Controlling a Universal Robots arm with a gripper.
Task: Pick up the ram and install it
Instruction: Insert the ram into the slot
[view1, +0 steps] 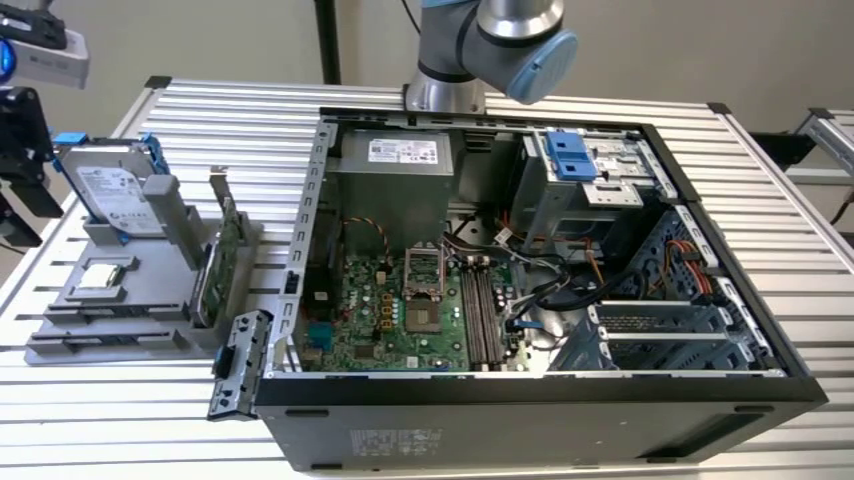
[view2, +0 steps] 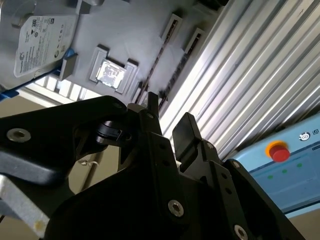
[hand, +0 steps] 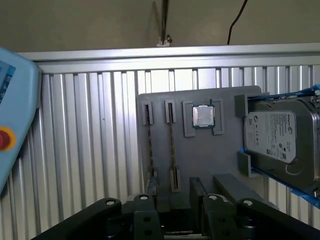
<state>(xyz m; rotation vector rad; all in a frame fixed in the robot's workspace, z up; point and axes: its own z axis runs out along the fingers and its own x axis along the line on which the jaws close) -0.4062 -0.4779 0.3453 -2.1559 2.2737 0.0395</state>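
Above tray (hand: 210, 155), hand (hand: 174, 187) spread, ram (hand: 172, 145) slotted

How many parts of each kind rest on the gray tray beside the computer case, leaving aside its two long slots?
Hard drive: 1
Square chip: 1
Green card: 1
Total: 3
I cannot tell what the long slots hold.
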